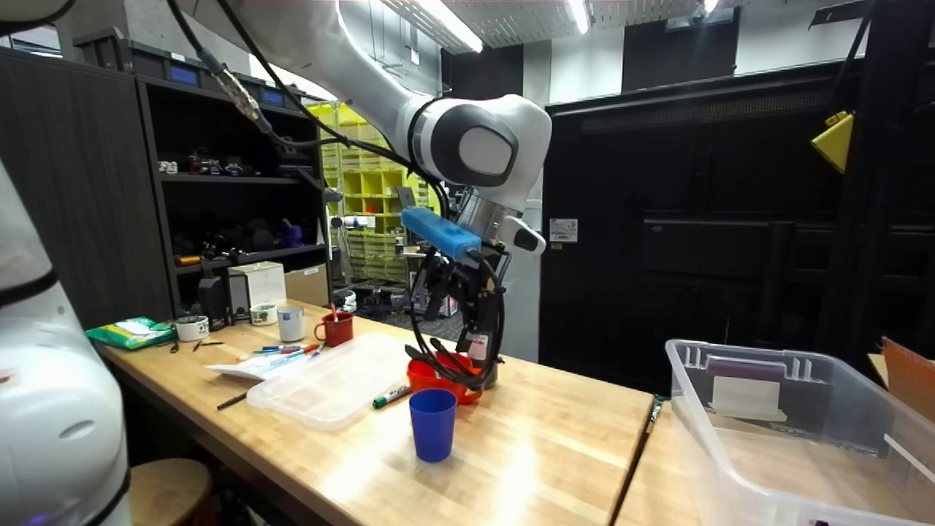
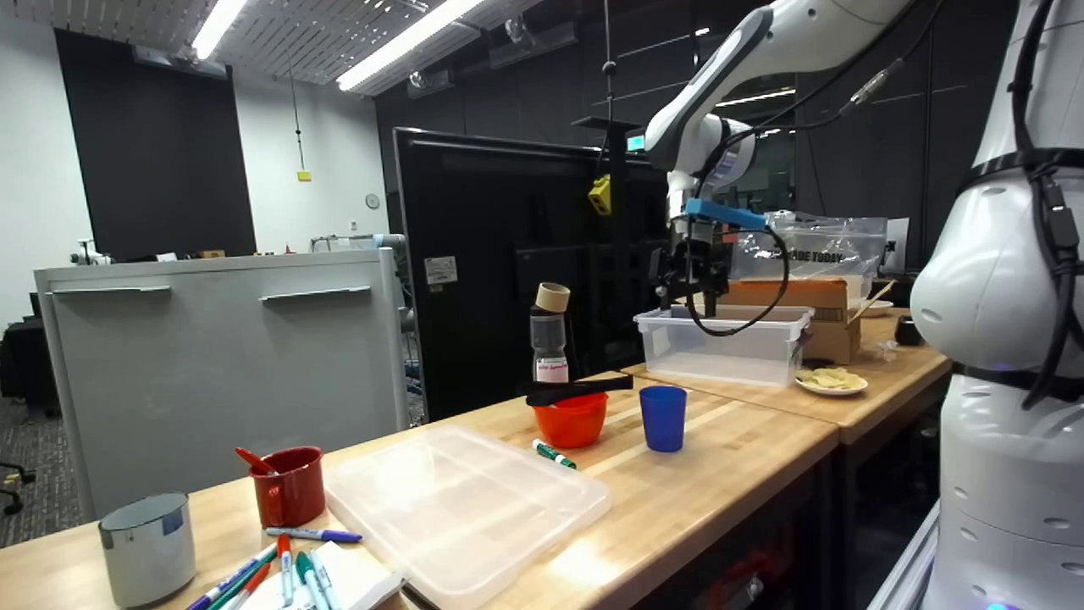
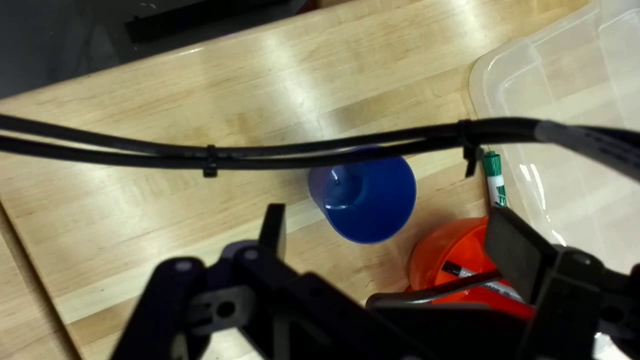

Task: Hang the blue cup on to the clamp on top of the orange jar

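Observation:
The blue cup (image 1: 432,429) stands upright on the table in both exterior views (image 2: 663,420). In the wrist view the blue cup (image 3: 375,200) shows its open mouth. The orange jar (image 2: 572,425) stands close beside it, also in an exterior view (image 1: 424,376) and the wrist view (image 3: 427,252). A black clamp (image 2: 576,390) lies across the jar's mouth; its dark bar (image 3: 430,292) shows in the wrist view. My gripper (image 3: 393,237) is open and empty, pointing down above the table. In both exterior views the gripper (image 1: 449,321) (image 2: 690,307) hangs higher than the cup.
A green marker (image 3: 494,180) lies near the jar, beside a clear plastic lid (image 2: 466,508). A bottle (image 2: 549,335) with a tape roll on top stands behind the jar. A clear bin (image 1: 719,453) stands across the table gap. Black cables (image 3: 300,156) cross the wrist view.

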You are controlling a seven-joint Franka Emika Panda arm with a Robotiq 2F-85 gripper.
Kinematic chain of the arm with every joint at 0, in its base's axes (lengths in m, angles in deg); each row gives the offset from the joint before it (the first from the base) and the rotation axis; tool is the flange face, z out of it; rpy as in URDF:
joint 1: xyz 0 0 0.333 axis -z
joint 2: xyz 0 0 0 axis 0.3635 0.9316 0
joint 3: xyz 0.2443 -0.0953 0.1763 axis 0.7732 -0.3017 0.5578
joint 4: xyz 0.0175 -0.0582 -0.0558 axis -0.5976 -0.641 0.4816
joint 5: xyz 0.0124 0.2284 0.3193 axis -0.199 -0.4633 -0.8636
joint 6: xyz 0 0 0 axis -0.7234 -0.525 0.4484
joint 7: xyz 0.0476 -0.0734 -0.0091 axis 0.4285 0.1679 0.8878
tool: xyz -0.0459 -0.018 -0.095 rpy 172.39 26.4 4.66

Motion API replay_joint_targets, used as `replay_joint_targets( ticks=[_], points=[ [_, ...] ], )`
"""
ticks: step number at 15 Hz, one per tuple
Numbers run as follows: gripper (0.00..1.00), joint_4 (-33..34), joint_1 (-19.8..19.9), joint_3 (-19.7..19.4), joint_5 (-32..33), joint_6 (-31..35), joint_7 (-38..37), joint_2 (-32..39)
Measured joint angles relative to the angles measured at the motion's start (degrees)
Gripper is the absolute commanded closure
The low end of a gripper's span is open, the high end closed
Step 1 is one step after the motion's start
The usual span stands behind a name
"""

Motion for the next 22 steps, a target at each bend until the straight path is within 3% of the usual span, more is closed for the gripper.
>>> replay_joint_targets(
  ticks=[8, 15, 18, 22],
  points=[
    [0.00, -6.8, 0.5, 3.1, 4.3, 13.5, -6.8, -0.4],
    [0.00, -14.6, 0.5, 8.3, 14.6, 15.1, -15.2, -6.9],
    [0.00, -16.4, 0.5, 9.4, 15.5, 15.0, -14.5, -9.0],
    [0.00, -17.1, -0.1, 9.0, 15.4, 12.7, -4.3, -8.9]
  ],
)
